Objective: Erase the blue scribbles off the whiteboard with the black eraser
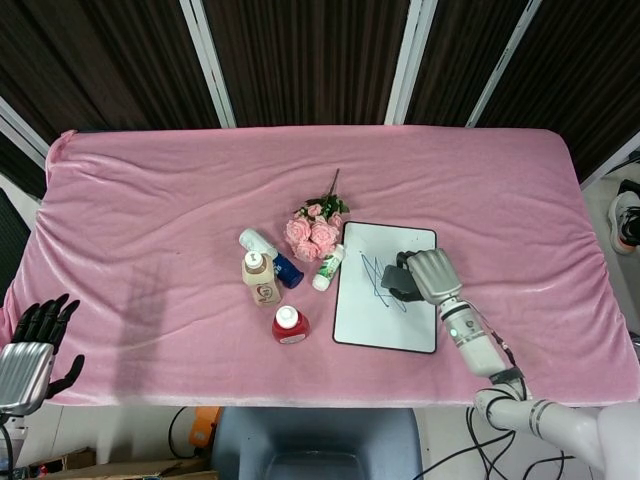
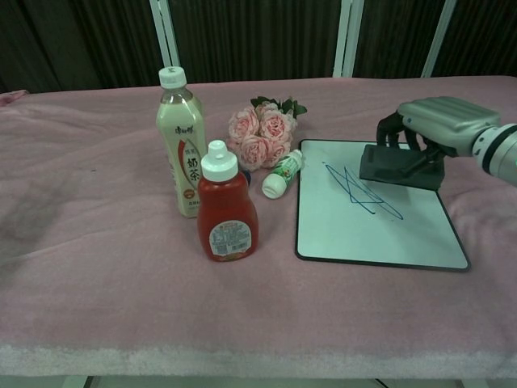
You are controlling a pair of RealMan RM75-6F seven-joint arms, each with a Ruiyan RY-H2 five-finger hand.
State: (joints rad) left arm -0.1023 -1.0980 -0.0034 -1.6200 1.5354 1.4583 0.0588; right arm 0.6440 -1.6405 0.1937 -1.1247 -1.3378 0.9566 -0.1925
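The whiteboard (image 1: 385, 320) (image 2: 367, 230) lies flat on the pink cloth, black-framed, with blue scribbles (image 1: 377, 280) (image 2: 355, 188) in its upper middle. My right hand (image 1: 432, 273) (image 2: 440, 121) grips the black eraser (image 1: 397, 279) (image 2: 396, 166) and holds it over the board's upper right part, at the right edge of the scribbles. Whether the eraser touches the surface cannot be told. My left hand (image 1: 30, 350) hangs off the table's front left corner, fingers apart and holding nothing; the chest view does not show it.
Left of the board lie a small green-labelled bottle (image 1: 327, 267) (image 2: 283, 173), pink roses (image 1: 315, 230) (image 2: 262, 133), a milk-tea bottle (image 1: 260, 278) (image 2: 181, 149), a red sauce bottle (image 1: 289, 324) (image 2: 226, 206) and a blue-and-white bottle (image 1: 272, 255). The table's front edge (image 1: 330, 400) is near.
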